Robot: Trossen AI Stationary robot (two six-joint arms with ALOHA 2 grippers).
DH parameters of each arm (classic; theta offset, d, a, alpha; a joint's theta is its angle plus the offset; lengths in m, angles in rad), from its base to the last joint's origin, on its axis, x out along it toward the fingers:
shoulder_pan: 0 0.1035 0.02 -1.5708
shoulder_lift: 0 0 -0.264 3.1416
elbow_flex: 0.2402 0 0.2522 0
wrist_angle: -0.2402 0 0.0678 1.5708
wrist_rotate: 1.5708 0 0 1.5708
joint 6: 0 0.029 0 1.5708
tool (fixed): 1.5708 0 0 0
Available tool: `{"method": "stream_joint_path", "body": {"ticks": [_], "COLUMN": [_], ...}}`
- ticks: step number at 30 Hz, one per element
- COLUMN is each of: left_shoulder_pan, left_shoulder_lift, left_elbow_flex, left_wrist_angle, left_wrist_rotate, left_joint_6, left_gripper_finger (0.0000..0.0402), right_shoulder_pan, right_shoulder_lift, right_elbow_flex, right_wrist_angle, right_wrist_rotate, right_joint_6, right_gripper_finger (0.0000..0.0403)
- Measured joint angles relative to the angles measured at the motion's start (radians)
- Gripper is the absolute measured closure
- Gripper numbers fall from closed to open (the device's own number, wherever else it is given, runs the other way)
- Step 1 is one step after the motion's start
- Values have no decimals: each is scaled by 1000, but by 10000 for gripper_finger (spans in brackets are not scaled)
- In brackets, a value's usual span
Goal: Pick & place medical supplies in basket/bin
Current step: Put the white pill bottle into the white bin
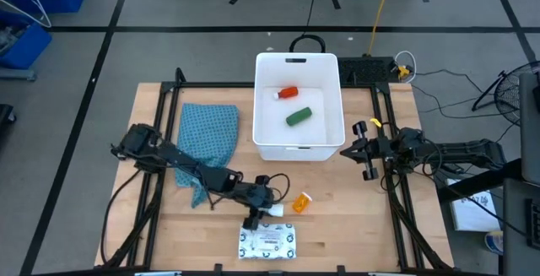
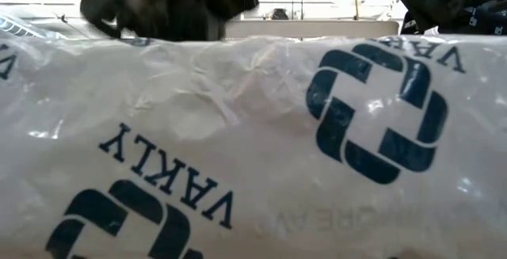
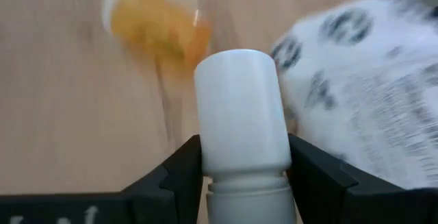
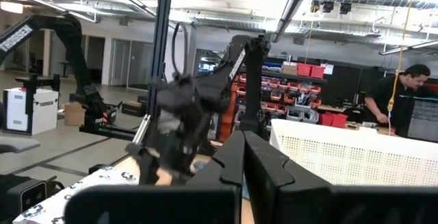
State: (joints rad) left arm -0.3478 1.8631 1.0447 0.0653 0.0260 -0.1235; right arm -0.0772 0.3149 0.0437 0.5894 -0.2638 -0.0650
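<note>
- Two items lie inside the white tub (image 1: 261,99): red tube (image 1: 288,94); green oblong piece (image 1: 298,116)
- Left gripper (image 3: 243,172) clamped on small white bottle (image 3: 241,114), near side of the tub
- Right gripper (image 4: 243,157) fingers together, right of the tub

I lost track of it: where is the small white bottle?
High view: small white bottle in the left gripper, front centre, between orange pill bottle and dotted packet.

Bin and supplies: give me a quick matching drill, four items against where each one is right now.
Items:
1. red tube
2. white bottle
3. orange bottle
4. dotted packet

Places:
A. between the left gripper's fingers
B. inside the bin, beside the green piece
C. flat at the table's near edge
D. on the table, just right of the left gripper

Pairs: 1-B, 2-A, 3-D, 4-C
</note>
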Motion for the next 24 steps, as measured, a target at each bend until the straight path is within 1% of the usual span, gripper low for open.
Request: {"method": "stream_joint_path", "body": {"ticks": [2, 6, 9, 13, 16, 20, 24], "left_shoulder_pan": [-7, -35, -46, -31, 6, 78, 152], "left_shoulder_lift": [-53, -198, -330, -564, -763, -1005, -1197], "left_elbow_flex": [0, -8, -46, -142, -278, -522, -755], "left_wrist_angle": [-7, -74, -102, -108, -89, 114, 273], "left_wrist_rotate": [-7, -127, -224, -301, -324, -334, -329], "left_joint_6": [53, 191, 277, 328, 326, 291, 266], "left_gripper_finger": [225, 225, 225, 225, 225, 225, 225], "right_shoulder_pan": [0, 0, 0, 1, 1, 0, 0], "right_shoulder_lift": [0, 0, 0, 2, 8, 8, 9], "right_elbow_flex": [0, 0, 0, 0, 0, 0, 0], "right_wrist_angle": [-3, -4, -10, -23, -29, -29, -26], "right_wrist_rotate": [0, 0, -1, -4, -4, -4, -4], "right_joint_6": [0, 0, 1, 3, 13, 16, 3], "right_gripper_finger": [403, 403, 403, 403, 403, 403, 403]}}
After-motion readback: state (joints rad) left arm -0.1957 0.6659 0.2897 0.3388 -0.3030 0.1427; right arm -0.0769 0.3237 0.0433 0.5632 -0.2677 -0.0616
